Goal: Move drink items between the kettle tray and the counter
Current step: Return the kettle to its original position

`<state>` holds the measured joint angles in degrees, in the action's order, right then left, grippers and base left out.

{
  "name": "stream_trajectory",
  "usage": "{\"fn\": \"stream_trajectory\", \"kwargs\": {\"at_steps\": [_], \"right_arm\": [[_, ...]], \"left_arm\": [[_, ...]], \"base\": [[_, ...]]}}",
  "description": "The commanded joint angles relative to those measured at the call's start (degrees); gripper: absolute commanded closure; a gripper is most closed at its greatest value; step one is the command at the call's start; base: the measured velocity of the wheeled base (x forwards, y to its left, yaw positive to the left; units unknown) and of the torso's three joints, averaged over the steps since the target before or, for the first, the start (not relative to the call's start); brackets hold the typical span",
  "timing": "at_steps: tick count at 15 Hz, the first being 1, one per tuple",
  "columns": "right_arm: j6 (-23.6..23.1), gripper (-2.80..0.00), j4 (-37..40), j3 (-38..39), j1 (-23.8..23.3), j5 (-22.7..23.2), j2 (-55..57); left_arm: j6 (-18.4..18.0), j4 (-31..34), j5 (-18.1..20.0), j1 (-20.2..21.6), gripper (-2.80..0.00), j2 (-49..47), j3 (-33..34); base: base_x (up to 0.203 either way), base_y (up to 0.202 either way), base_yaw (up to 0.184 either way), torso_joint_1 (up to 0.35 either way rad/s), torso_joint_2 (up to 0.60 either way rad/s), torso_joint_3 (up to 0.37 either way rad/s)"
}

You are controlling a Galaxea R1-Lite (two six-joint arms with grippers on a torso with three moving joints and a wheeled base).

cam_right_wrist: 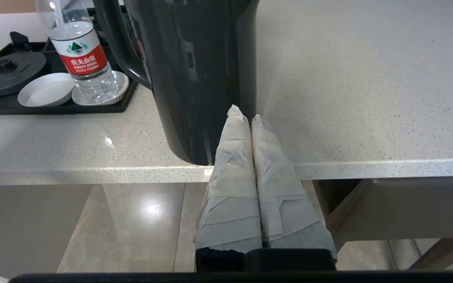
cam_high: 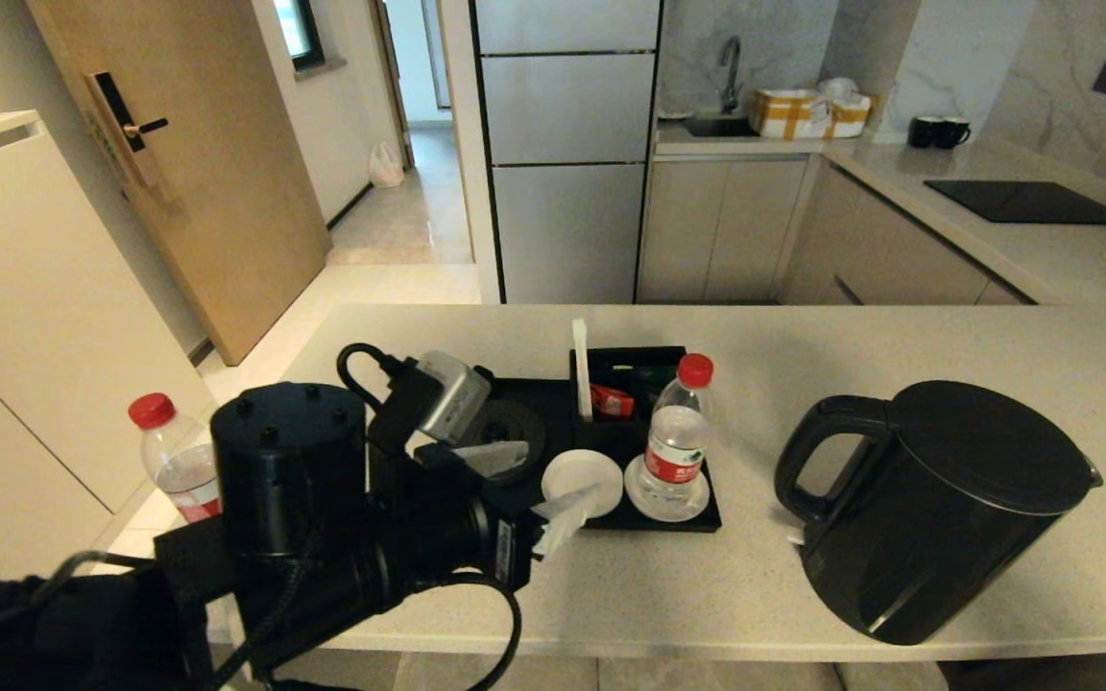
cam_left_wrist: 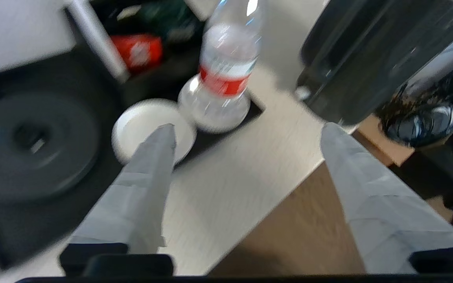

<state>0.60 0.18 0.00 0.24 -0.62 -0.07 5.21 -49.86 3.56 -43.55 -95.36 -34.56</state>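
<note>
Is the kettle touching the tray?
Apart. In the head view a strip of bare counter lies between the kettle and the tray; the right wrist view shows the same gap.

The tall electric kettle (cam_high: 937, 509) is matte black over body, lid and loop handle. The shallow rectangular kettle tray (cam_high: 611, 451) is black, as are the round kettle base plate (cam_high: 513, 427) and the small sachet box (cam_high: 625, 384) on it; the box holds a red sachet (cam_high: 611, 400). The two round fluted coasters (cam_high: 580, 480) are white. The clear plastic water bottle on the tray (cam_high: 676, 437) has a red cap and a red-and-white label carrying a small green emblem and white characters. The second clear bottle at the near left (cam_high: 177, 459) matches: red cap, red label. The stone counter (cam_high: 726, 576) is light beige with fine dark speckles. The left gripper (cam_high: 526, 485) and right gripper (cam_right_wrist: 245, 116) have fingers wrapped in pale grey-white tape.
</note>
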Motion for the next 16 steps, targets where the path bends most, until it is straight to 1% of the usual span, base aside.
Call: {"fn": "stream_trajectory", "kwargs": {"at_steps": [1,2,5,7,9,12,14,16], "right_arm": [[0.02,0.0,0.0,0.0,0.02,0.01,-0.01],[0.02,0.0,0.0,-0.09,0.02,0.01,-0.01],[0.02,0.0,0.0,0.0,0.02,0.01,-0.01],[0.02,0.0,0.0,-0.09,0.02,0.01,-0.01],[0.02,0.0,0.0,-0.08,0.02,0.01,-0.01],[0.02,0.0,0.0,0.0,0.02,0.01,-0.01],[0.02,0.0,0.0,-0.09,0.02,0.01,-0.01],[0.02,0.0,0.0,-0.09,0.02,0.01,-0.01]], "left_arm": [[-0.06,-5.3,-2.19,-3.0,-2.8,-6.35,-1.06],[-0.09,-6.08,-3.14,-4.52,-2.8,-7.61,-2.34],[-0.24,-5.84,-3.89,-6.42,-2.8,-10.02,-4.98],[-0.44,-5.88,-5.87,-7.34,-2.8,-12.19,-7.0],[-0.72,-5.93,-8.82,-7.8,-2.8,-15.32,-9.96],[-2.22,-5.77,-9.54,-9.27,-2.8,-16.62,-11.58],[-3.36,-5.7,-11.16,-10.99,-2.8,-18.89,-13.57],[-5.56,-5.57,-12.82,-12.59,-2.8,-20.98,-16.12]], "base": [[0.0,0.0,0.0,0.0,0.0,0.0],[0.0,0.0,0.0,0.0,0.0,0.0],[0.0,0.0,0.0,0.0,0.0,0.0],[0.0,0.0,0.0,0.0,0.0,0.0],[0.0,0.0,0.0,0.0,0.0,0.0],[0.0,0.0,0.0,0.0,0.0,0.0],[0.0,0.0,0.0,0.0,0.0,0.0],[0.0,0.0,0.0,0.0,0.0,0.0]]}}
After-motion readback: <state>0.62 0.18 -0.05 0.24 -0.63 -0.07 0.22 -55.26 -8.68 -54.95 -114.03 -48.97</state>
